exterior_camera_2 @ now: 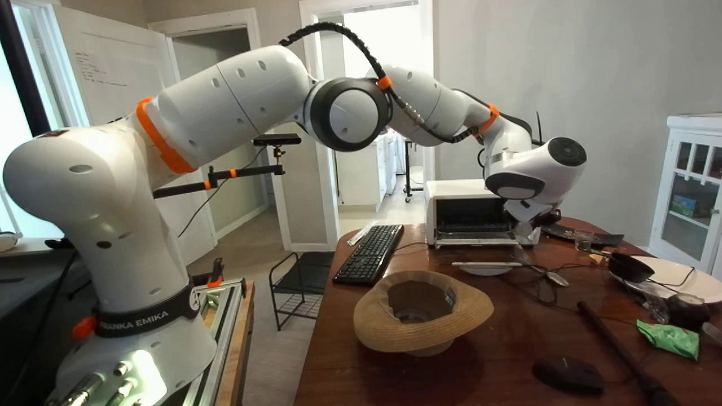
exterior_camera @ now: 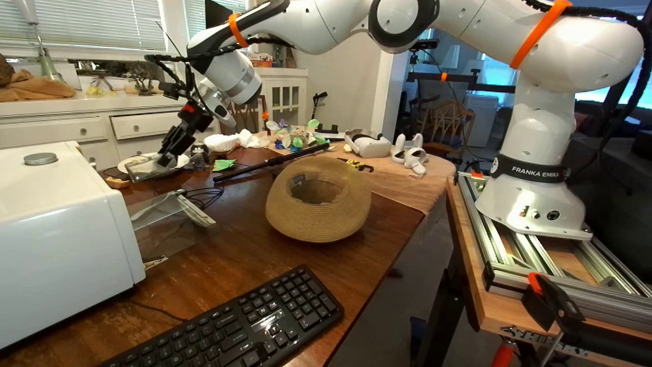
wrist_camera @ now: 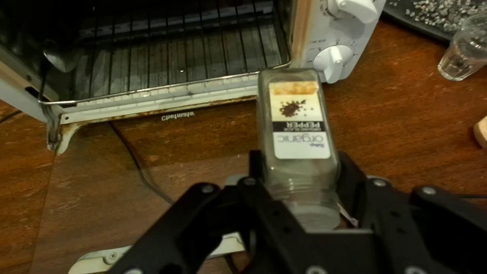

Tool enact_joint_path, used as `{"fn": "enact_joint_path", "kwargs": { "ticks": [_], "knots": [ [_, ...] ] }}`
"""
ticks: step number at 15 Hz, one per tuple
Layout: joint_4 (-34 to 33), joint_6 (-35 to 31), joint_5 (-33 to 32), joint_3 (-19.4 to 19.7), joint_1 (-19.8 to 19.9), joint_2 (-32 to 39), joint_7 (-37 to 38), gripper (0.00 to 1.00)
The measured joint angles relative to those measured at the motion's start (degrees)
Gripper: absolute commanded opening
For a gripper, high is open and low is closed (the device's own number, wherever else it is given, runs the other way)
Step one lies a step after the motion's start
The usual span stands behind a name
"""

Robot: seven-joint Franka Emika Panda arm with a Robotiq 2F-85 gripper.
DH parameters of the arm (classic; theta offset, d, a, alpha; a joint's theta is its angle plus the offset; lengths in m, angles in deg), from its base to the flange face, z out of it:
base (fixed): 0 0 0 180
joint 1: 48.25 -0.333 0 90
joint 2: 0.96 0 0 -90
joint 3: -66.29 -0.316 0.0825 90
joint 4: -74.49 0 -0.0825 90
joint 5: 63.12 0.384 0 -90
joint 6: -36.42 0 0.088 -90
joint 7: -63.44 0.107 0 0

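We see the gripper (wrist_camera: pixel 301 167) clamped — fingers (wrist_camera: pixel 349 177) a jar's width apart — on a glass black-pepper jar (wrist_camera: pixel 298 125) before the open toaster oven (exterior_camera: pixel 66 239); in an exterior view, the wooden table (exterior_camera_2: pixel 338 361) bears a keyboard (exterior_camera_2: pixel 369 254), straw hat (exterior_camera_2: pixel 440 327) and mouse (exterior_camera_2: pixel 567 375), a white cabinet (exterior_camera_2: pixel 698 181) beyond; the jar's near end is blurred.

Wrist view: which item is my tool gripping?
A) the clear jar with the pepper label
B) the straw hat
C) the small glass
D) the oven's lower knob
A: the wrist view shows the clear jar with its pepper label in the tool, the dark fingers closed in on either side of it.
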Motion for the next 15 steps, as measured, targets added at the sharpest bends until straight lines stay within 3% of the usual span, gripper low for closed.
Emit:
{"fn": "enact_joint_path", "kwargs": {
  "ticks": [8,15],
  "knots": [
    [11.4,-1.0,5.3,-4.8,4.2,-10.2,-3.9,0.23],
    [12.4,-1.0,6.4,-7.1,2.1,-14.7,-6.9,0.23]
  ]
}}
